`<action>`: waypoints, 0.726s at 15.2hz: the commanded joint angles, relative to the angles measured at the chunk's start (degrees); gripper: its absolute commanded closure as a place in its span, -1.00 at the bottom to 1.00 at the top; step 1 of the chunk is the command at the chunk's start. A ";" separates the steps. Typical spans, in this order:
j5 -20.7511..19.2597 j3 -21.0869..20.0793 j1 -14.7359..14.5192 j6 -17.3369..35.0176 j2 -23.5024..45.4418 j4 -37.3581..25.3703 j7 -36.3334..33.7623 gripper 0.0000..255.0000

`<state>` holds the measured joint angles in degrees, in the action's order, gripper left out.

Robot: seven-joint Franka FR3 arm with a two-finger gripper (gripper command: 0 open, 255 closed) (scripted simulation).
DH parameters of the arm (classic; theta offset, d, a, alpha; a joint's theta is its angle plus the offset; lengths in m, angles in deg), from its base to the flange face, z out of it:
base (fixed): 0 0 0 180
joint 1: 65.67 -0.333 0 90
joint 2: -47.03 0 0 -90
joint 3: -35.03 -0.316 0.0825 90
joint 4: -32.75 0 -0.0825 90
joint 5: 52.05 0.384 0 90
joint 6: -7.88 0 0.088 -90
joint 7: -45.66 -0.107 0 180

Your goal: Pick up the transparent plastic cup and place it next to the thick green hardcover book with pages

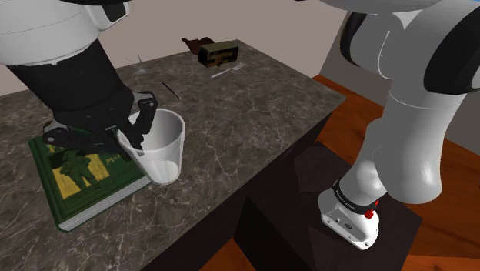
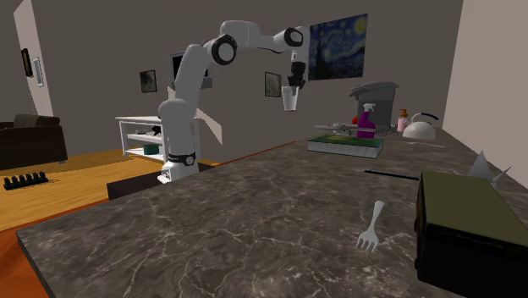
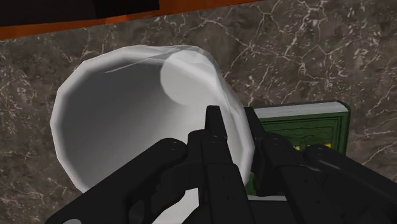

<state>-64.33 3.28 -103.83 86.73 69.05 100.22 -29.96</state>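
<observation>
A whitish translucent cup (image 1: pixel 163 146) hangs in the air, upright, with my gripper (image 1: pixel 135 138) shut on its rim. In the second exterior view the cup (image 2: pixel 290 99) is well above the dark marble table (image 2: pixel 254 195). In the wrist view one finger (image 3: pixel 215 137) is inside the cup (image 3: pixel 127 121) and the other is outside its wall, my gripper (image 3: pixel 245 146) pinching the wall between them. The thick green book (image 1: pixel 81 173) lies flat near the table's edge, below the hand; the book (image 3: pixel 305 127) sits beside the cup, and the book (image 2: pixel 345 144) is not far from the hand.
A dark box (image 1: pixel 219 52), a white fork (image 1: pixel 227 71) and a thin black stick (image 1: pixel 170 89) lie at the table's far end. A purple spray bottle (image 2: pixel 366 121) and a kettle (image 2: pixel 420 125) stand beyond the book. The stand (image 1: pixel 308 177) is beside the table edge.
</observation>
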 commanded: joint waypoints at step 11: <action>-3.06 -0.27 -5.86 2.07 7.50 -4.48 -5.20 1.00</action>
<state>-67.58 3.06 -110.15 87.75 76.99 94.28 -35.18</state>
